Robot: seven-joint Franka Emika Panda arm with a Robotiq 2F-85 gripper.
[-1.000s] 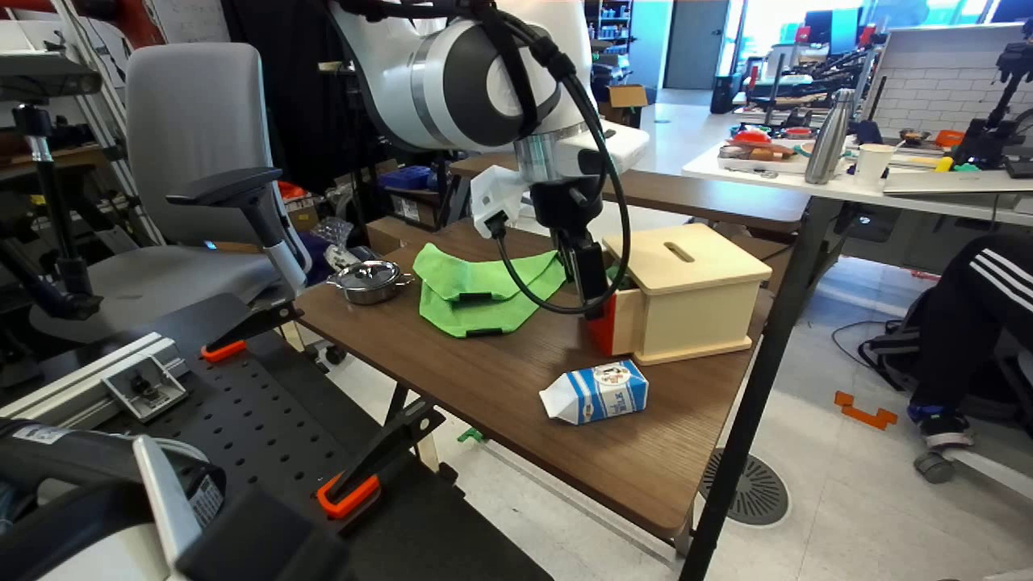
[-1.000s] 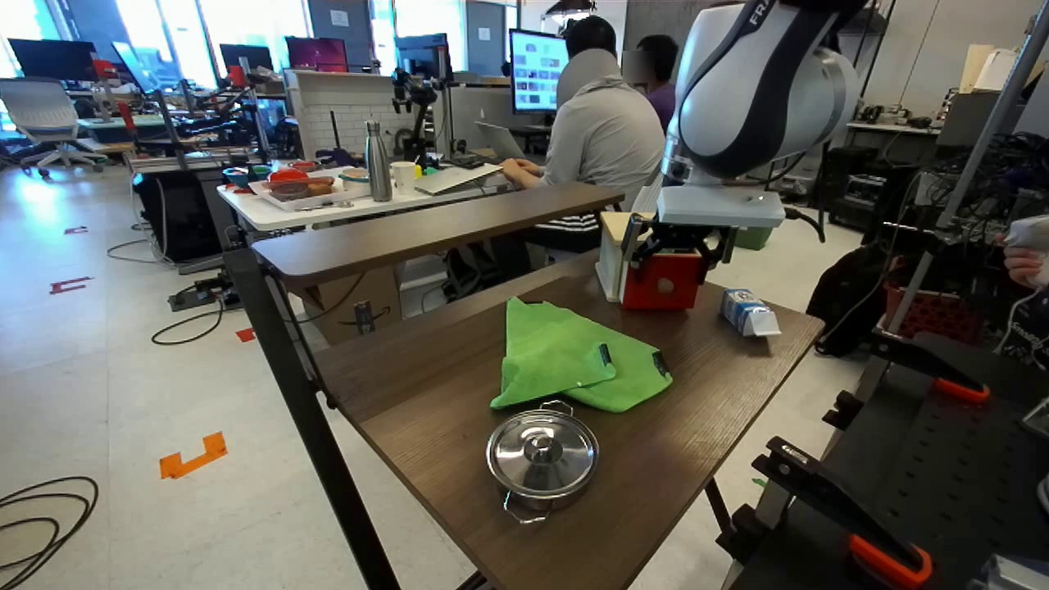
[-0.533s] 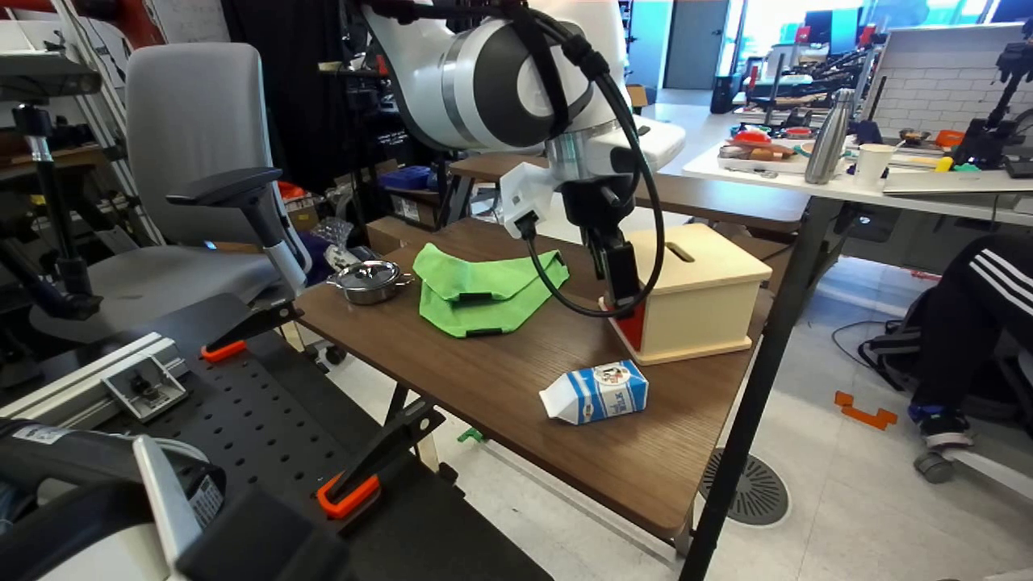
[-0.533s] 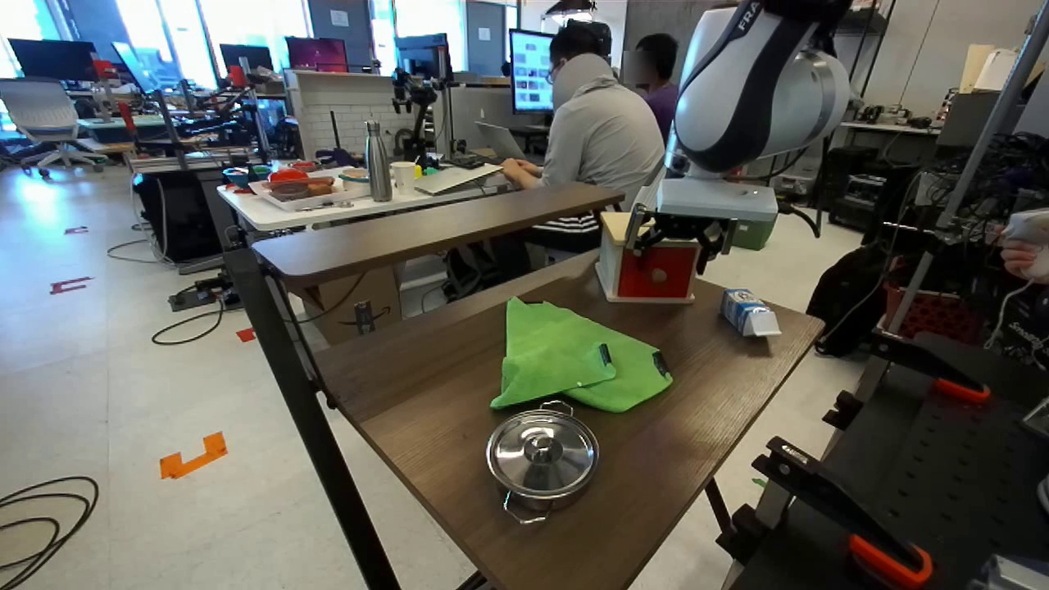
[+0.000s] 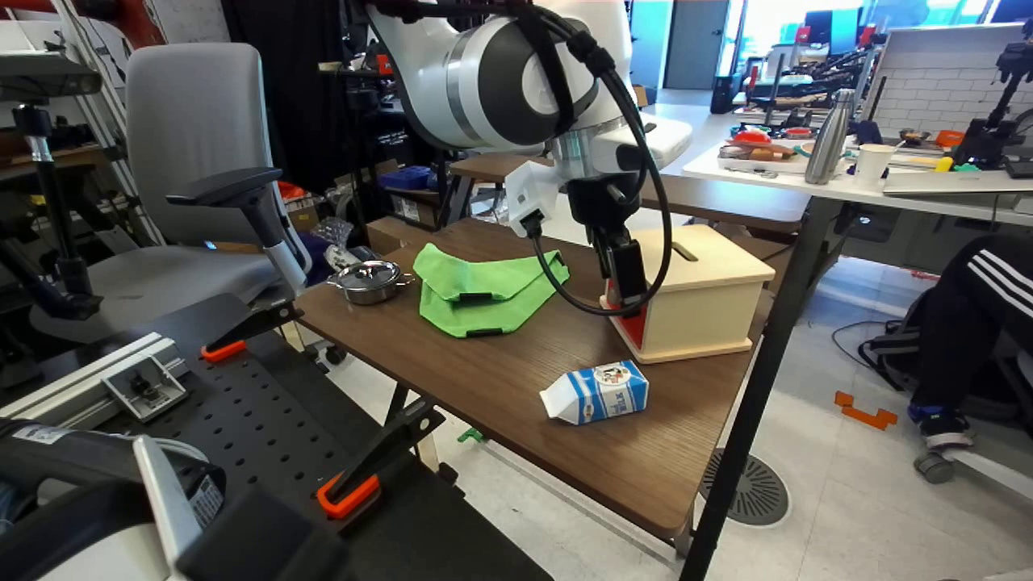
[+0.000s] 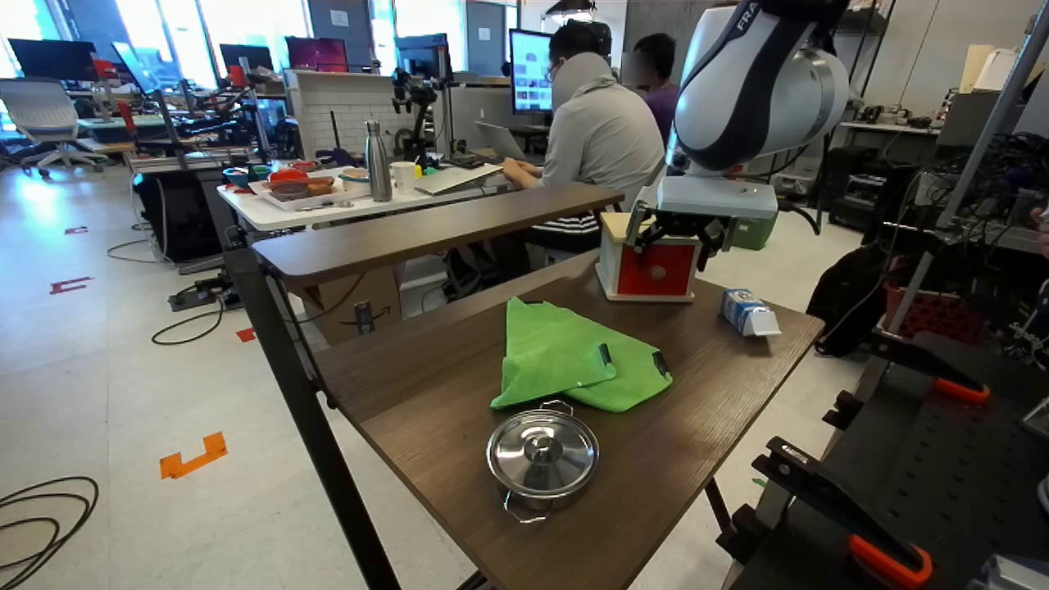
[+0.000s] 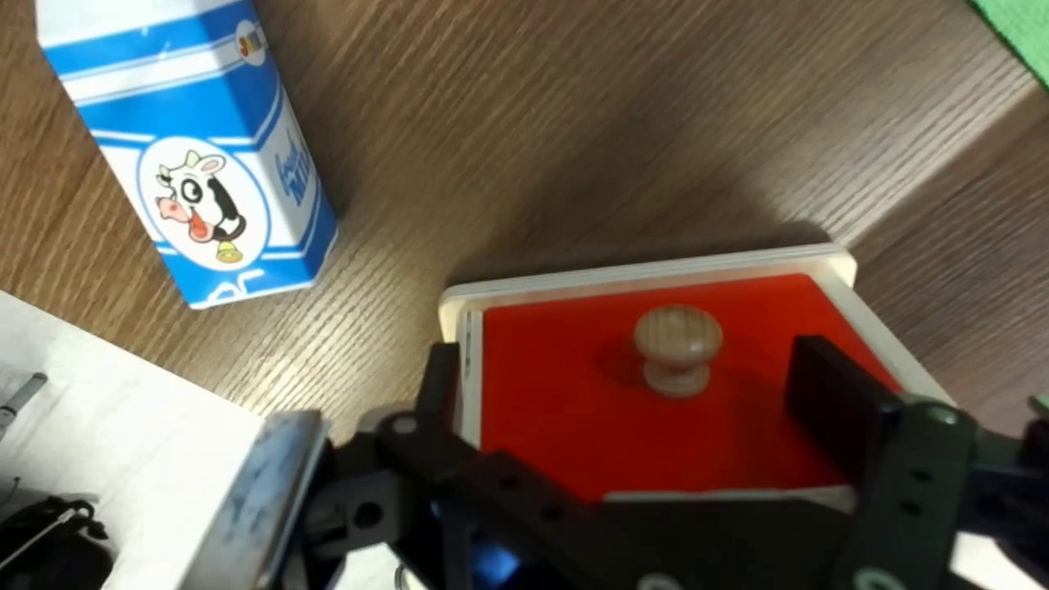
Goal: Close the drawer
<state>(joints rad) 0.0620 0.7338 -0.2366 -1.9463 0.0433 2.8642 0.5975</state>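
The drawer's red front (image 5: 633, 327) sits flush in the light tan wooden box (image 5: 702, 311); the front also shows in an exterior view (image 6: 639, 274). In the wrist view the drawer front (image 7: 565, 393) is framed by the box edges, with a round wooden knob (image 7: 678, 334) on it. My gripper (image 7: 631, 352) is open and empty. Its fingers stand apart at the left and right of the front, with the knob between them but not gripped. In an exterior view the gripper (image 6: 670, 250) is at the upper part of the drawer front. Whether a finger touches it I cannot tell.
A blue-white milk carton (image 5: 597, 393) lies near the box, toward the table's edge. A green cloth (image 6: 574, 352) lies on the brown table in front of the box. A lidded metal pot (image 6: 542, 452) stands farther along the table. The slotted box top is beside the arm.
One second ago the drawer stuck out of the box. The gripper has moved toward the box and the drawer has slid in flush. The carton, cloth and pot have not moved.
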